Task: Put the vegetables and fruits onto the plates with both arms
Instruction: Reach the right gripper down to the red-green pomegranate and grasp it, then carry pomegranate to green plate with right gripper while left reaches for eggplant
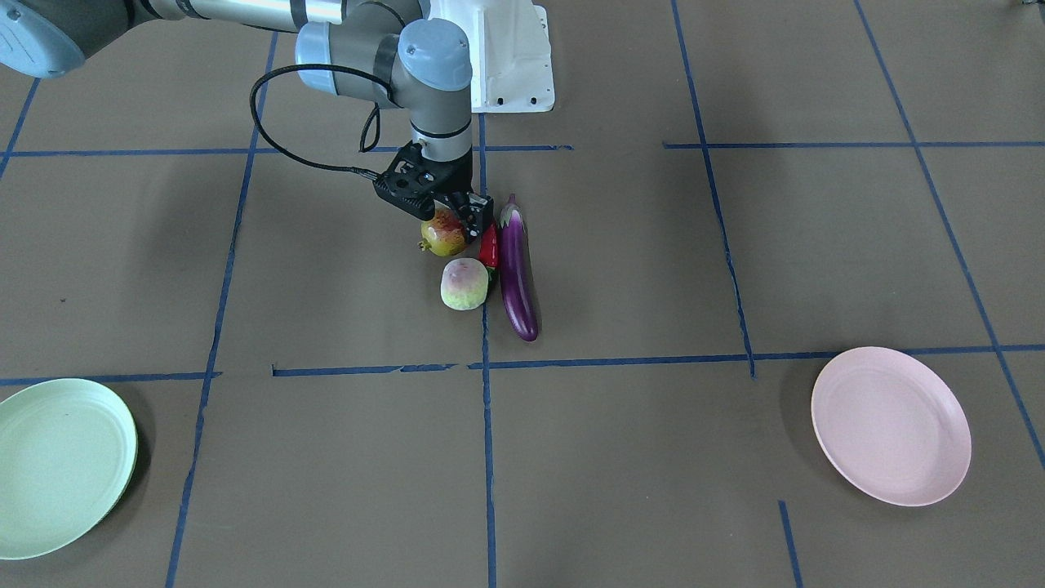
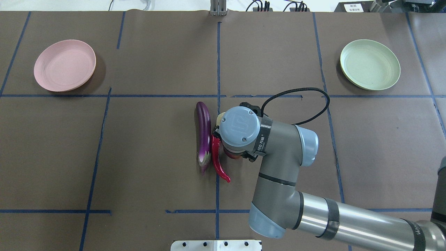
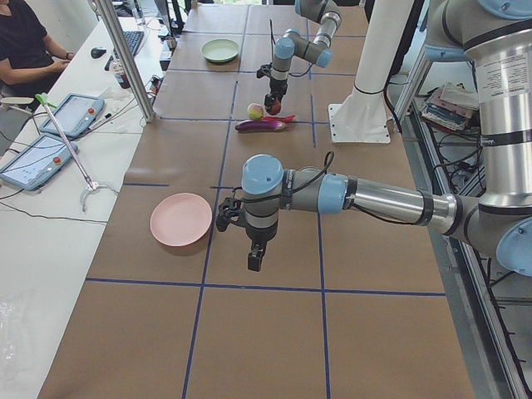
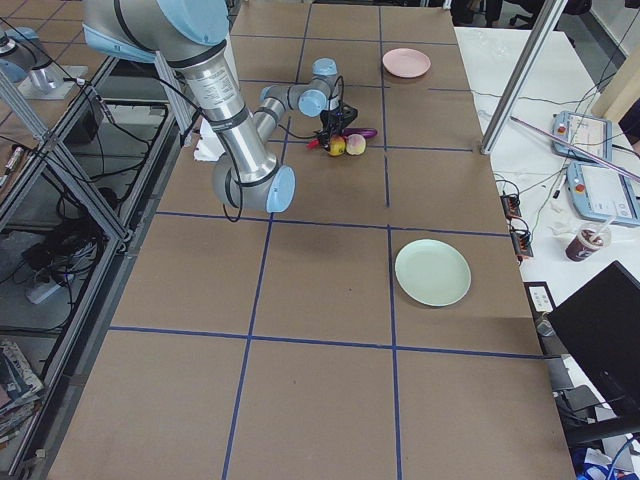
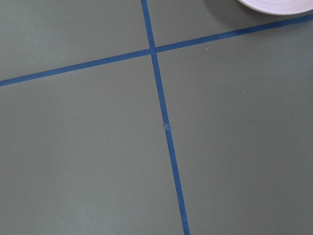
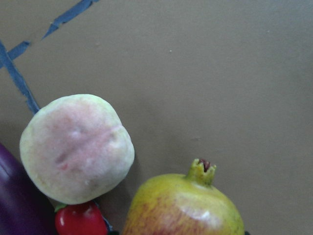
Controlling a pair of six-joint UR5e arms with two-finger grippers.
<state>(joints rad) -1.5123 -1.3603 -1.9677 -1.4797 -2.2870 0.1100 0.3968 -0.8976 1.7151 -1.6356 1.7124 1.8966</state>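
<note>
While the pomegranate [image 1: 442, 237] is sitting on the worktop [image 1: 653, 474] at the far end of the cluster, the right hand [image 1: 447, 214] is hanging straight down over it. Its fingers are reaching down on either side of the fruit, but I cannot tell whether they are pressing it. Seen from across the worktop, the peach [image 1: 464, 284] is lying just nearer than the pomegranate. The chili [image 1: 489, 245] is lying wedged between the two fruits and the eggplant [image 1: 518, 273] on their right. The eggplant is lying lengthwise, its cap pointing toward the robot. Well apart, the green plate [image 1: 61, 465] is sitting at the near left and the pink plate [image 1: 890, 425] at the near right. The left hand [image 3: 256, 259] is hovering above the worktop near the pink plate, pointing down. Only the side camera is showing it, so I cannot tell whether its fingers are apart or together.
</note>
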